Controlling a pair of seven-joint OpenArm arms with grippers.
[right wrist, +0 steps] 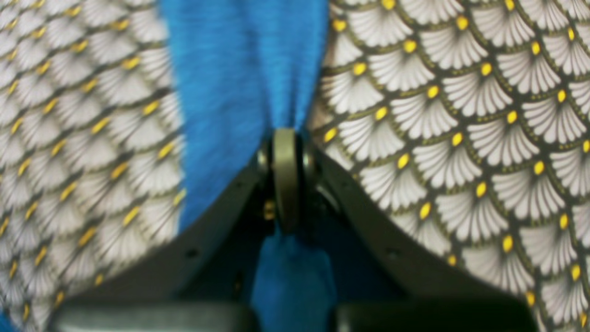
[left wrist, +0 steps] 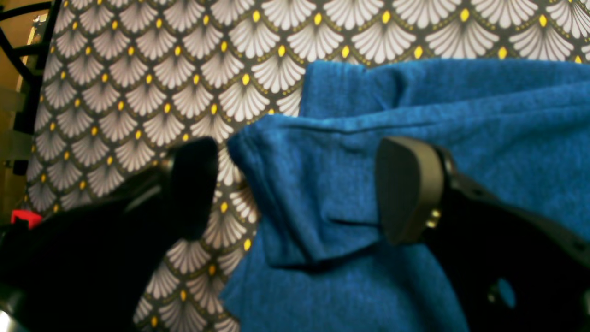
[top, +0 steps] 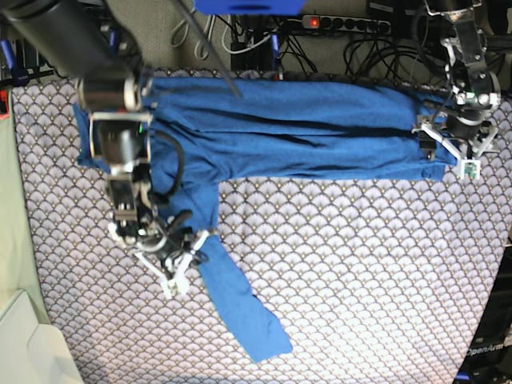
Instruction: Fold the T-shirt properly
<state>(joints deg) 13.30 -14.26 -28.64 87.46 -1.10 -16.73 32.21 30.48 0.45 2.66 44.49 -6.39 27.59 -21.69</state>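
— Where could a gripper pass?
— Over the bare tablecloth (top: pixel 360 264) right of the trailing sleeve (top: pixel 240 308).
— Obstacles?
— The T-shirt (top: pixel 304 132) spans the far edge (cables (top: pixel 352 44) behind).

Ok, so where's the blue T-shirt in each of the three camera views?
Left wrist: the T-shirt fills the right half, a folded edge between the open left claw.
Right wrist: a blue strip down the centre, pinched in the shut right claw.
Base: spread across the top, one sleeve trailing to lower centre.
Shared landmark: the scallop-patterned tablecloth.
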